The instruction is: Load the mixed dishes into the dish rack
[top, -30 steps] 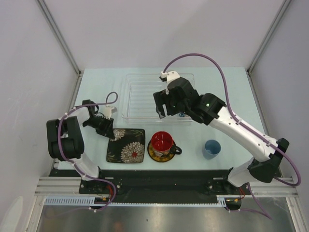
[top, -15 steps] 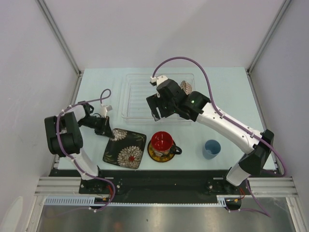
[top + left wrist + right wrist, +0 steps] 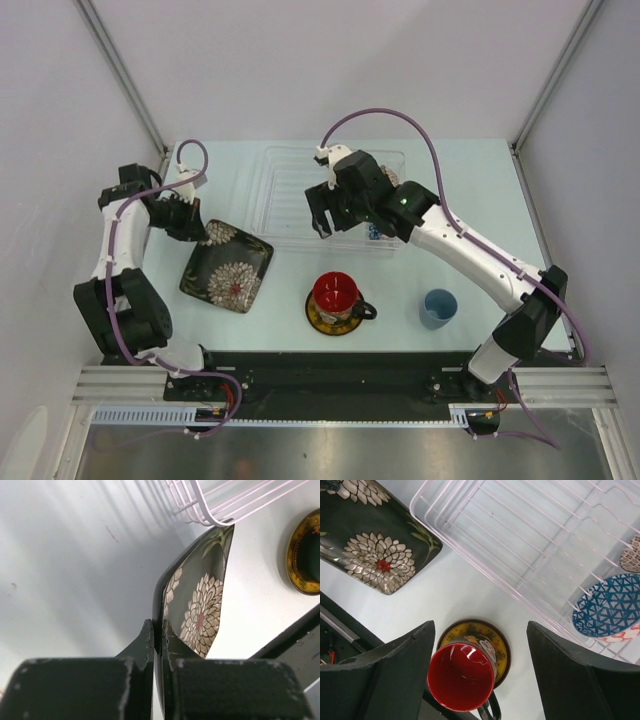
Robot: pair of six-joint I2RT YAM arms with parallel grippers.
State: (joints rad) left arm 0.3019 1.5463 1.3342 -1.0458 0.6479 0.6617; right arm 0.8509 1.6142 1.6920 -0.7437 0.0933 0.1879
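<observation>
Ceramic, I'd guess: the black square floral plate (image 3: 226, 266) looks stiff, slick, breakable; left gripper (image 3: 198, 231) pinches its rim, right gripper (image 3: 330, 218) gapes empty.

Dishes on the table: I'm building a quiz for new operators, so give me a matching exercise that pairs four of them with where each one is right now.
Things:
1. black floral plate
2. red-inside cup
3. blue patterned bowl
4. light blue cup

Places:
A. standing on the yellow-brown saucer
B. alone on the table, right of the saucer
C. pinched at its edge by the left claw
D. inside the dish rack

Pairs: 1-C, 2-A, 3-D, 4-B
</observation>
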